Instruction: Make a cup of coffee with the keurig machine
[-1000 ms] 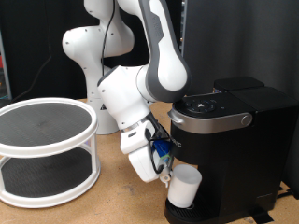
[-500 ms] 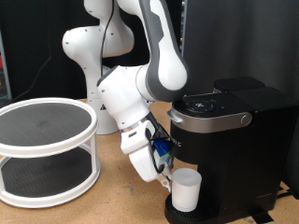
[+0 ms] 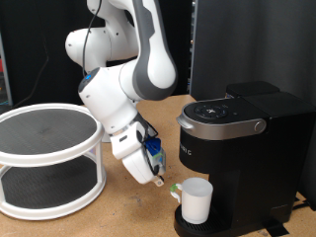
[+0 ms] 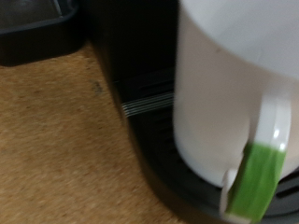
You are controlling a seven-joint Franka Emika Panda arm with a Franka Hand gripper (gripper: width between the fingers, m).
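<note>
**Cup parked under the brewer, gripper just beside it**

Under the brew head, on the round drip base, stands the cup (image 3: 196, 200), upright and with its mouth open to the spout above. That placement looks deliberate: set there, it would catch whatever the coffee machine (image 3: 238, 158) pours. The machine sits on the wooden counter (image 3: 118, 219), towards the exterior view's right and near the counter's front edge.

The gripper (image 3: 168, 184) hangs low just beside the cup, on the exterior view's left of it, tilted down from the white arm (image 3: 123, 84). Nothing shows between its fingers in the exterior view, and the cup rests on the base by its own weight. Whether the fingers are spread or pressed together I cannot tell; they are too small and partly hidden. In the wrist view the cup (image 4: 224, 93) fills much of the picture, its side handle (image 4: 266, 140) turned towards the camera with a green band on it, which suggests the handle is where it gets gripped.

A two-tier round white rack (image 3: 47, 158) stands towards the exterior view's left, well apart from the machine.

A small pale logo marks the machine's front, too small to read.
</note>
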